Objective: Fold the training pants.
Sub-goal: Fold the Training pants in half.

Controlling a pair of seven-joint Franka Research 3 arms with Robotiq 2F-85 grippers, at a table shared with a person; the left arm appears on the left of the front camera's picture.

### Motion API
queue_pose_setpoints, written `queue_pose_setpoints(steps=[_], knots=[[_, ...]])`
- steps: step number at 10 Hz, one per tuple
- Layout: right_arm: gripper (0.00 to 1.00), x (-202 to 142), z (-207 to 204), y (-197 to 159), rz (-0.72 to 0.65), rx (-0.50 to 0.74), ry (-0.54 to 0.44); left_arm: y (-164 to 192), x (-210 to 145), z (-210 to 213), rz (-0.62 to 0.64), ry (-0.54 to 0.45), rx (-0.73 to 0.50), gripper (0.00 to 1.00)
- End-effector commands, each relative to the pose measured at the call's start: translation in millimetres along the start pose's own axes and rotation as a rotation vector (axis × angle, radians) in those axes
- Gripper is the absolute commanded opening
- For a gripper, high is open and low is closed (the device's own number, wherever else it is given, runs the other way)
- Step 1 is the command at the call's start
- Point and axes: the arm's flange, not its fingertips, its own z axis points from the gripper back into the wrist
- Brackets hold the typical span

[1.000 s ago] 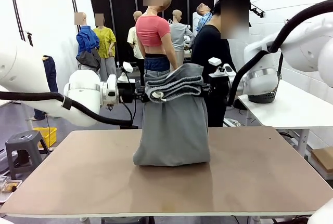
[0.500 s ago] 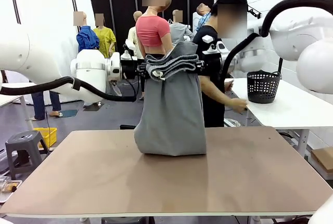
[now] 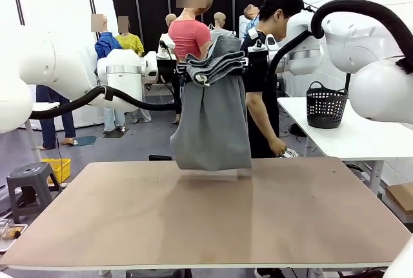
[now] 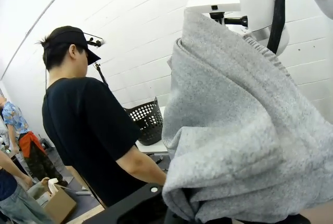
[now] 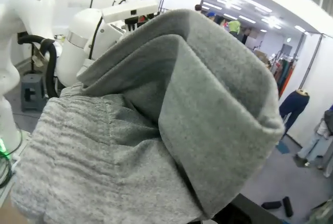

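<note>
The training pants (image 3: 213,120) hang in the air above the far middle of the desk (image 3: 206,217), their lower hem just clear of its surface, with a faint shadow beneath. The gathered waistband is bunched at the top, folded over in ridges, and the grey jersey falls straight down in one broad panel. The left gripper (image 3: 182,71) is clenched on the waistband's left end, its arm reaching in level from the left side with the wrist turned sideways. The right gripper (image 3: 247,65) is clenched on the right end, its arm arching high from the right and coming in level at the same height. In both wrist views the grey fabric (image 4: 244,130) drapes thickly over the gripper. Behind the pants a person in a black shirt (image 3: 258,65) bends forward beside a white side table carrying a black basket (image 3: 326,105).
</note>
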Motion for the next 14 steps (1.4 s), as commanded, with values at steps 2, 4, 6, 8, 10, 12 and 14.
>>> queue_pose_setpoints(steps=[2, 4, 6, 8, 10, 12, 14], knots=[[0.0, -31, -6, -4, -0.005, 0.009, 0.05, 2, -17, 0, -0.002, -0.001, -0.003, 0.0], [0.0, -66, -2, 24, -0.042, 0.057, 0.068, -14, -47, 7, 0.071, -0.011, -0.041, 0.0], [0.0, -88, 3, 61, -0.057, 0.106, 0.075, -35, -63, 16, 0.101, -0.022, -0.084, 0.0], [0.0, -97, 9, 103, -0.242, 0.126, 0.035, -70, -69, 31, 0.221, -0.014, -0.115, 0.0], [0.0, -119, 17, 144, -0.423, 0.134, 0.054, -115, -79, 50, 0.372, 0.015, -0.175, 0.0], [0.0, -140, 25, 186, -0.582, 0.159, 0.052, -162, -100, 62, 0.548, 0.037, -0.202, 0.0], [0.0, -162, 26, 218, -0.722, 0.166, 0.044, -201, -123, 78, 0.721, 0.053, -0.233, 0.0]])
